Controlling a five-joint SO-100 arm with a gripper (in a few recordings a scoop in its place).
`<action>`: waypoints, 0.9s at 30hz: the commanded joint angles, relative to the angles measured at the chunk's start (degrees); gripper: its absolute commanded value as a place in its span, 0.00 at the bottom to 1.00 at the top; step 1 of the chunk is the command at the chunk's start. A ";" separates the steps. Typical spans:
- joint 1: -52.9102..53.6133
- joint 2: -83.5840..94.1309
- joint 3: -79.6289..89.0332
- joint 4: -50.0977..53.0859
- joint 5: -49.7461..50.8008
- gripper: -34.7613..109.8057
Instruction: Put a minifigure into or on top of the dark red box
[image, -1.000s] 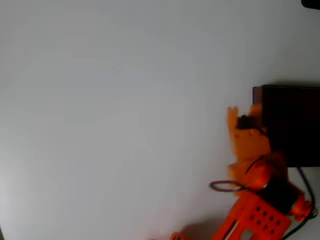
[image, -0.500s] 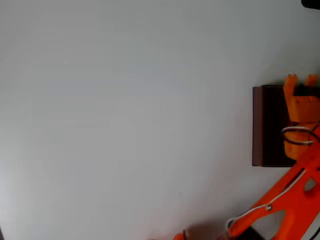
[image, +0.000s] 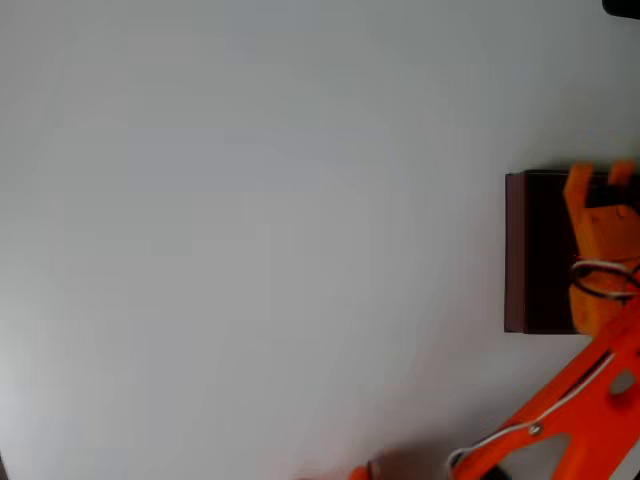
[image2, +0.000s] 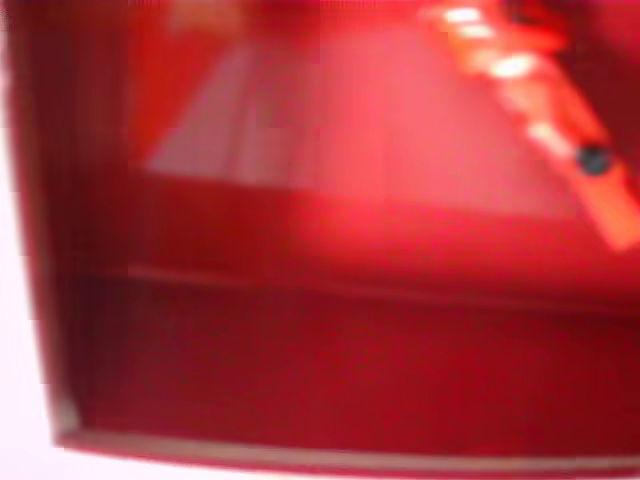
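the gripper is positioned over the dark red box at the right edge of the overhead view, with the orange arm reaching in from the lower right corner. its two fingers point toward the far wall of the box and stand spread apart, with dark interior visible between the tips. nothing can be made out between them, so the gripper reads as released.

the box rests on the pale desk, well apart from anything else. its thin left wall is visible as a red-brown strip; the interior is near black.

in the wrist view the camera looks down into the dark red box. the inner walls and the floor appear strongly red and blurred. the orange-red minifigure lies in the box at the upper right.

the minifigure cannot be identified in the overhead view.

judgement: holding the gripper above the open interior with the fingers apart is consistent with a drop-off placement, since a release here would let the figure fall inside the walls. the figure already lies in the box.
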 joint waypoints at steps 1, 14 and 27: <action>-2.72 14.50 10.90 -0.26 -1.05 0.34; -34.98 68.03 61.61 -17.31 -12.66 0.24; -62.31 103.10 86.92 -22.24 -14.24 0.24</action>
